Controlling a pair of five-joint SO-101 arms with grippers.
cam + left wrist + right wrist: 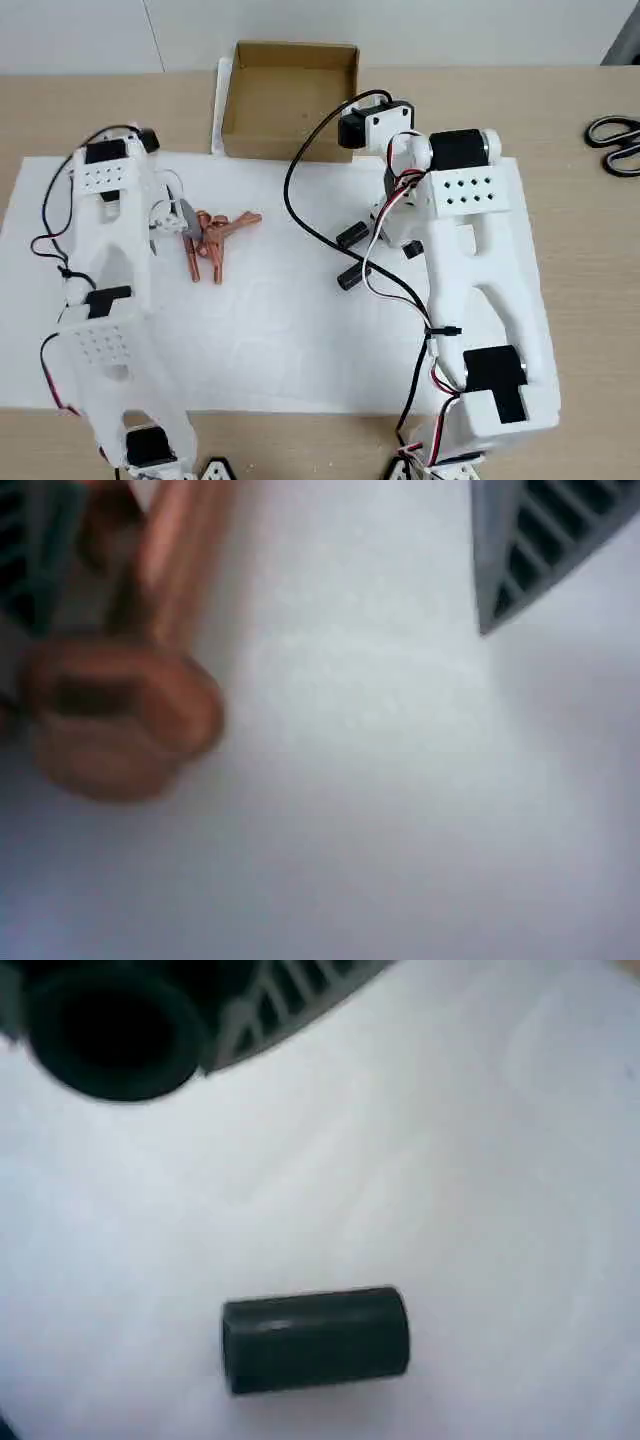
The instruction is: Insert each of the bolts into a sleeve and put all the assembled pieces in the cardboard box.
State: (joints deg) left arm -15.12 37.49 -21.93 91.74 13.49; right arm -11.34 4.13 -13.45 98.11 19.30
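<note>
Several copper bolts (215, 235) lie in a loose heap on the white sheet (270, 330). My left gripper (180, 222) is down at the heap's left end and open. In the left wrist view a bolt (120, 715) lies beside one finger, while the other grey finger (540, 540) stands well apart. My right gripper (385, 222) is shut on a black sleeve (110, 1030), held end-on against its ribbed finger (290, 995) above the sheet. Another sleeve (315, 1340) lies on its side below. Loose sleeves (350, 277) lie around that gripper. The cardboard box (290, 62) stands open at the back.
Scissors (615, 143) lie at the far right on the wooden table. Black cables loop from the right arm across the sheet between the box and the sleeves. The sheet's front middle is bare.
</note>
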